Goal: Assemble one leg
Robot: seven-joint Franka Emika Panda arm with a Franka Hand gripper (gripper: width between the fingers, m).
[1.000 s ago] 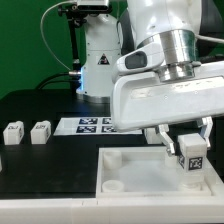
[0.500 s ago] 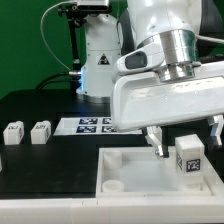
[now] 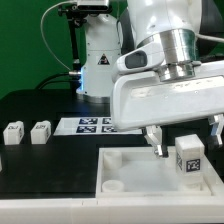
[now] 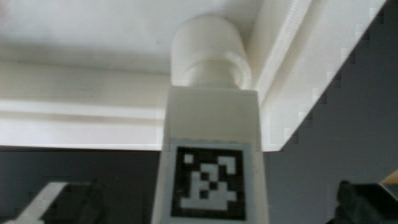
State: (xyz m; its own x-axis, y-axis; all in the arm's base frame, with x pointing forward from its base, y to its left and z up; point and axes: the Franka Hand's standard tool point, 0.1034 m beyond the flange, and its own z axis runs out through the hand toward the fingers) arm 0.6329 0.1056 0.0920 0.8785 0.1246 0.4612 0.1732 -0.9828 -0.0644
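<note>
Two fingers of the gripper spread wide, flanking the leg.

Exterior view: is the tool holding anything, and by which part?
Nothing is held: the tool is open, its fingers apart from the leg, which stands in the tray.

Bright and evenly lit in the exterior view; soft at low resolution. Washed out on the glossy white robot arm housing. Dimmer and greyer in the wrist view. Blurred on the small white plastic cube-like leg, tag included. Softly shaded along the large white square tray-like part.
</note>
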